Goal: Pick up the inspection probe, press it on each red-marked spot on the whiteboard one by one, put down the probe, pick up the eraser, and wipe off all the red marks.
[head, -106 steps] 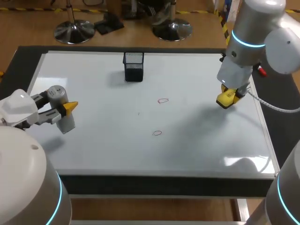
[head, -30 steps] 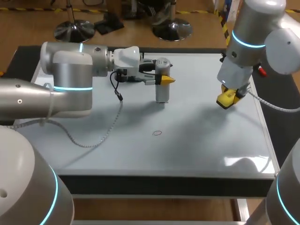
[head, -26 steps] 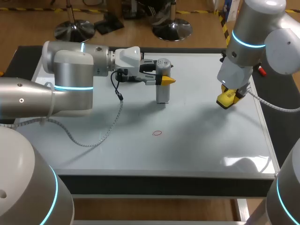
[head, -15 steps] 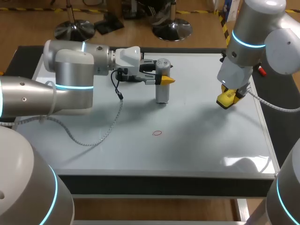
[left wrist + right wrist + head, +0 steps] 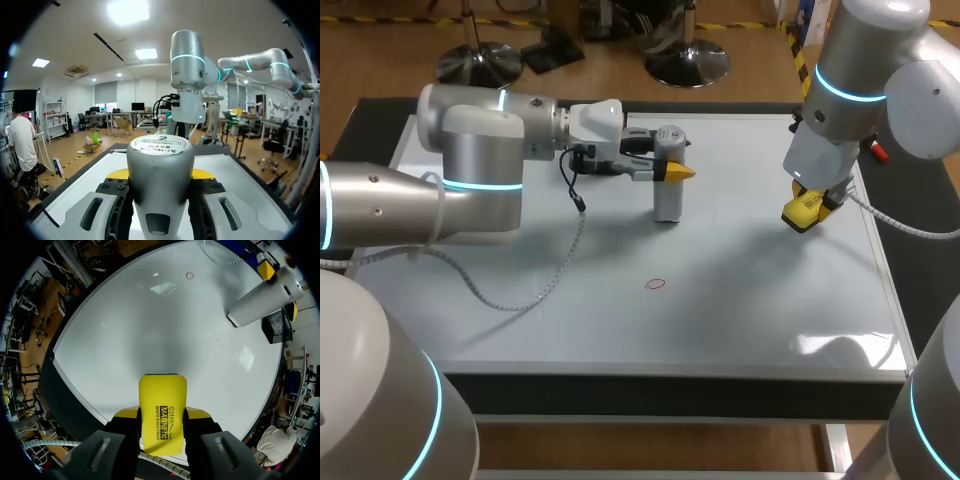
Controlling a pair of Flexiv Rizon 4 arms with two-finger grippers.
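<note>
The fingers (image 5: 678, 172) of the left gripper (image 5: 666, 168) are closed from two sides on the upper part of the inspection probe (image 5: 666, 198). The probe is held upright below them, with its lower end on the whiteboard (image 5: 520, 300). The left arm (image 5: 480, 150) is stretched in from the left. One red mark (image 5: 656, 284) is drawn on the board, apart from the probe's foot and nearer the front edge. The right gripper (image 5: 805, 212) is held over the board's right part, well apart from the left fingers. The yellow eraser (image 5: 801, 209) is gripped in it, clear of the surface.

In the left wrist view, the probe's silver body is clamped between the two yellow tips and fills the gap between them, with its round labelled cap just ahead of them. The right arm (image 5: 186, 75) is seen ahead of the fingers, beyond the probe.

In the right wrist view, the eraser is pinched between the two fingers, pressed on both long edges, and juts out ahead of them. The whiteboard is spread out ahead of the fingers. Far ahead and off to one side, the probe is seen with its end on the board. A black mesh holder (image 5: 277, 326) is placed near it. The red mark is seen far ahead of the fingers.
</note>
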